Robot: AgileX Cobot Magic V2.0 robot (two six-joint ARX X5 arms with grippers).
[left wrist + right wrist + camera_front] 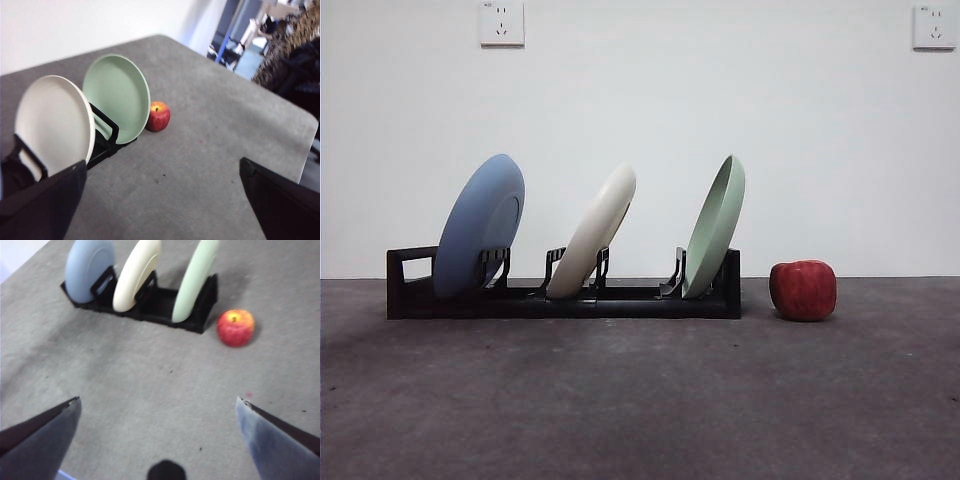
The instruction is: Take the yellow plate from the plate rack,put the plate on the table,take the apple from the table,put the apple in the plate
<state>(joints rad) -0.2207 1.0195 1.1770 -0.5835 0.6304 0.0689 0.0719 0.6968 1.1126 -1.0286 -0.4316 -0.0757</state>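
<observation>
Centre of frame: matte cream yellow plate [594, 235] leans in middle slot of long black plastic plate rack [565, 298], prongs propping it. Dark red apple [803, 290] sits right on grey table [640, 400]. Left gripper [160, 200] and right gripper [157, 440] spread, empty, well apart from rack.

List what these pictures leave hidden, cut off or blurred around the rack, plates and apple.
- Blue plate: absent from the left wrist view, cut by that picture's edge.
- Yellow plate: its foot hidden by the plate rack prongs in the front view.
- Apple: stem unseen in the front view.
- Left gripper, right gripper: jaws wide open, finger bases cut off; right wrist view blurred.
</observation>
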